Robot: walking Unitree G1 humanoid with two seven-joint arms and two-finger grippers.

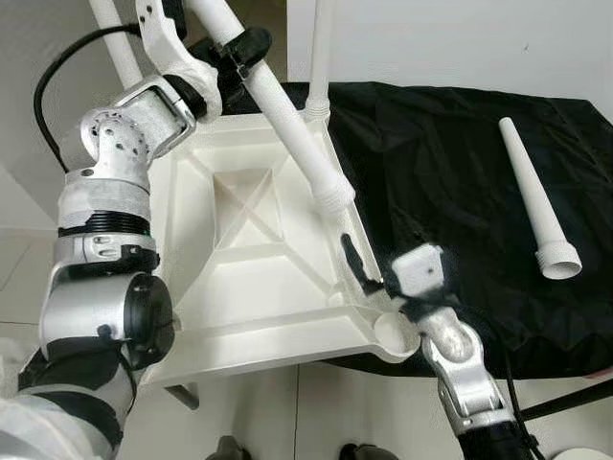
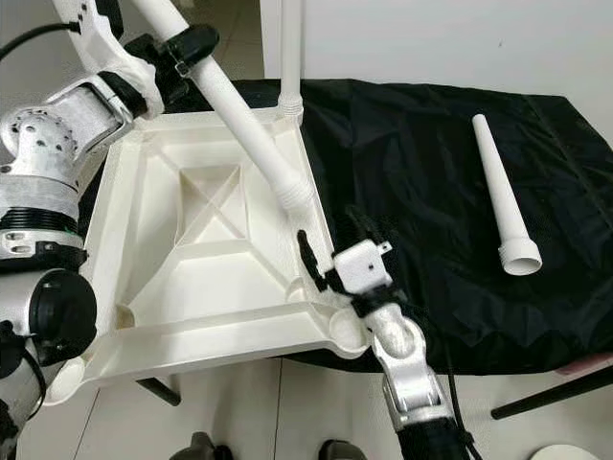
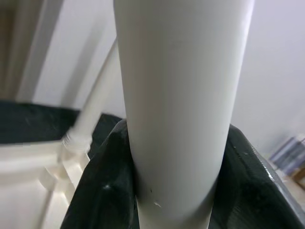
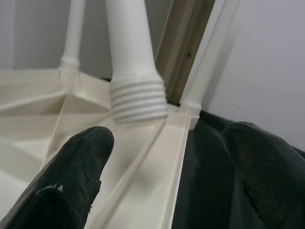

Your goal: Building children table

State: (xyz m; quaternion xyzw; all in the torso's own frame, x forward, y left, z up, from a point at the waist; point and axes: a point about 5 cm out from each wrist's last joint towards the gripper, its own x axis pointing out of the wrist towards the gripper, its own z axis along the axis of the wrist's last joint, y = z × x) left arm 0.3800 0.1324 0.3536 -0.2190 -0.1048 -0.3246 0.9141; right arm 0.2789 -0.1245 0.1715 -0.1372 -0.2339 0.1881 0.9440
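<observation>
White leg (image 1: 287, 115) clamped in the left gripper (image 1: 235, 53); right gripper (image 2: 330, 251) spread wide astride the tabletop (image 1: 239, 278) rim.

right gripper (image 4: 164, 179) fingers spread astride tabletop (image 4: 57, 119) rim | threaded leg (image 4: 133, 71) end hangs above tabletop | black cloth (image 4: 205, 181) beside tabletop

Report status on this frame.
Left gripper shut on leg. Right gripper open at tabletop rim. Spare leg on cloth.
</observation>
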